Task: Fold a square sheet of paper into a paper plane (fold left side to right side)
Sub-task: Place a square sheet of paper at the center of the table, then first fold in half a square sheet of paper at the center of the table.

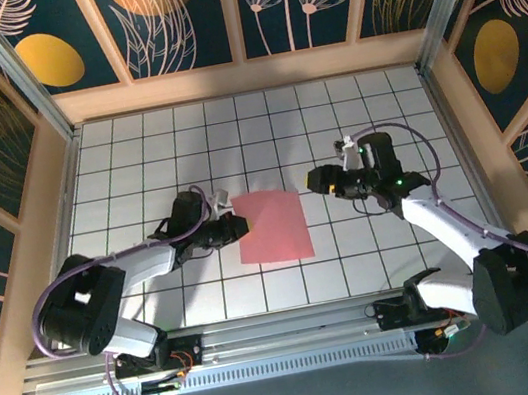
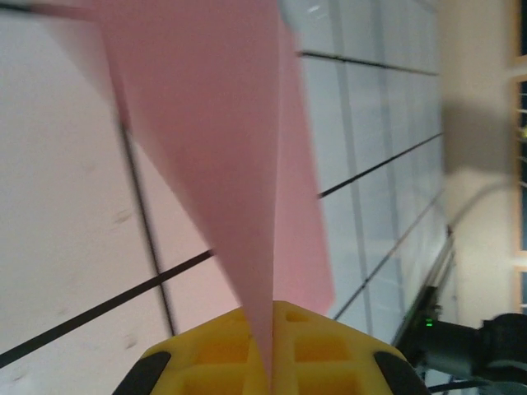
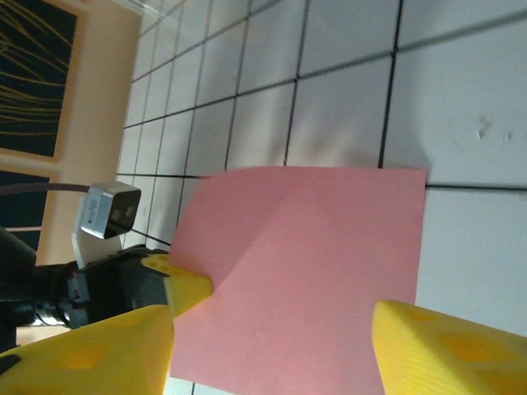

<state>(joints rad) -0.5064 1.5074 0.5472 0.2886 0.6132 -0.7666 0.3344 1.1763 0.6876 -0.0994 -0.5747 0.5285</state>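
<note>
Left claw point(image 1: 236, 226) pinching left edge of pink sheet point(image 1: 274, 228); right claw point(image 1: 310, 183) spread near right edge; white tiles point(image 1: 134, 148) all around.

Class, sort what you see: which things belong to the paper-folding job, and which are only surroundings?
In the job: square sheet of paper; left gripper, shut on its edge; right gripper, open beside it.
Surroundings: gridded table; patterned wall panels.
</note>
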